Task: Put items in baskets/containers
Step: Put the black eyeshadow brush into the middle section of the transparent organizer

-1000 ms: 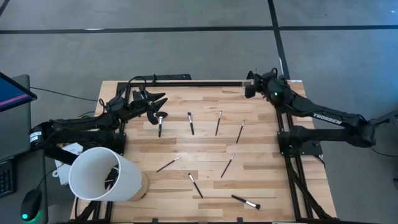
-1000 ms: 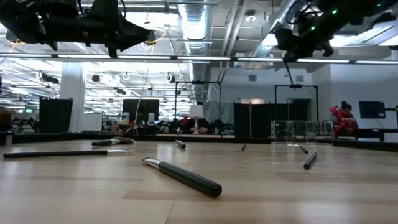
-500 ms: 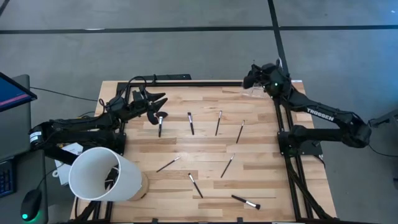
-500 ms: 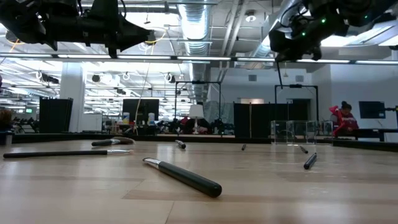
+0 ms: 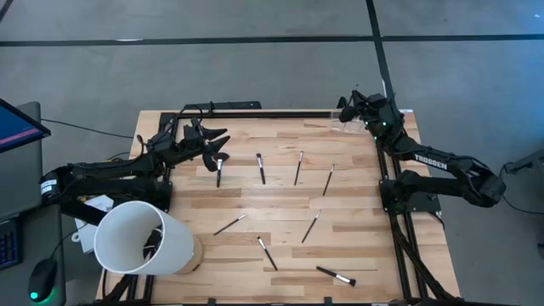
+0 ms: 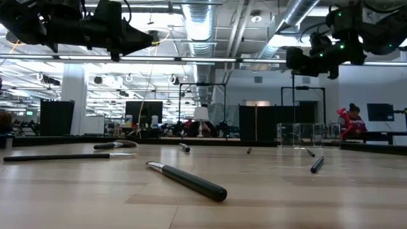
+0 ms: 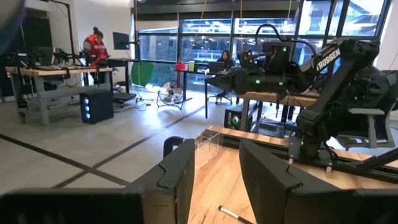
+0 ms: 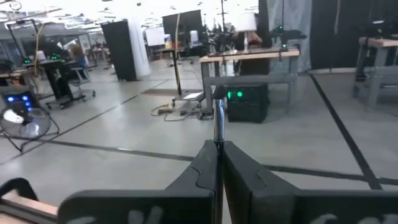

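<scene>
**Right arm holds a brush upright by the clear holder**

Now the right gripper [image 5: 345,108] hangs over the far right corner of the pale wooden slatted table [image 5: 280,208], its two dark fingers [image 8: 205,163] pressed together on a thin makeup brush with a silvery ferrule [image 8: 218,118], which rises straight up from between them in the right wrist view. In the low view the same brush shows as a fine vertical line under the gripper, above the small clear rectangular plastic holder [image 6: 299,135]. That holder stands at the table's far right corner, just beside the gripper in the high view [image 5: 340,125].

The left gripper [image 5: 219,143] waits above the far left part of the table, its jaws partly apart with nothing between them; the gap is plain in the left wrist view [image 7: 214,177].

Seven slim dark-handled makeup brushes lie loose on the wood. One lies just under the left gripper [image 5: 218,171]; three more lie in a row across the middle, well apart from one another [image 5: 261,167] [image 5: 298,167] [image 5: 328,179]. Nearer the front edge lie another three [image 5: 229,224] [image 5: 311,226] [image 5: 267,253], and a thicker brush with a dark tip rests closest to the front [image 5: 335,275].

A large white cylindrical tub [image 5: 140,238] sits tipped at the front left corner.
</scene>
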